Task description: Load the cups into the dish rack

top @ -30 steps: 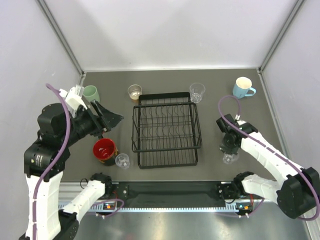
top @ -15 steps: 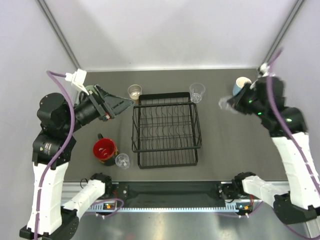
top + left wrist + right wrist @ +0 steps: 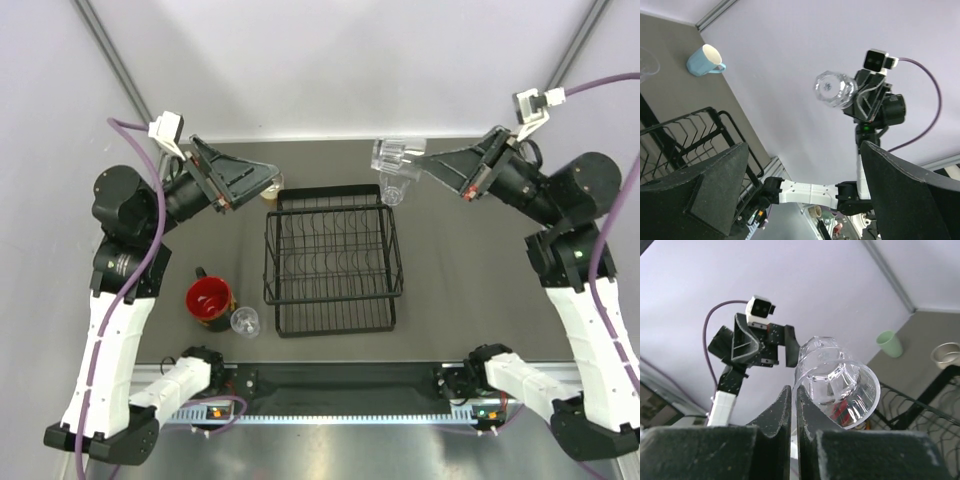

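The black wire dish rack [image 3: 332, 258] sits mid-table with nothing in it. My right gripper [image 3: 424, 166] is shut on the rim of a clear plastic glass [image 3: 393, 156], held high on its side above the rack's far edge. The wrist view shows its fingers [image 3: 775, 412] pinching the glass wall [image 3: 837, 380]. My left gripper [image 3: 266, 180] is open and empty, raised over the rack's far left corner. A red-lined dark cup [image 3: 210, 298] and a clear glass [image 3: 244, 321] stand left of the rack. The blue mug [image 3: 704, 60] and the green tumbler [image 3: 889, 343] show only in the wrist views.
A tan cup [image 3: 268, 188] stands partly hidden under my left gripper. Another clear glass [image 3: 393, 192] stands at the rack's far right corner, below the held one. Grey walls close in the table on three sides.
My right gripper lifted the clear glass off the table at the near right and swung it up and left. My left arm rose and turned right.
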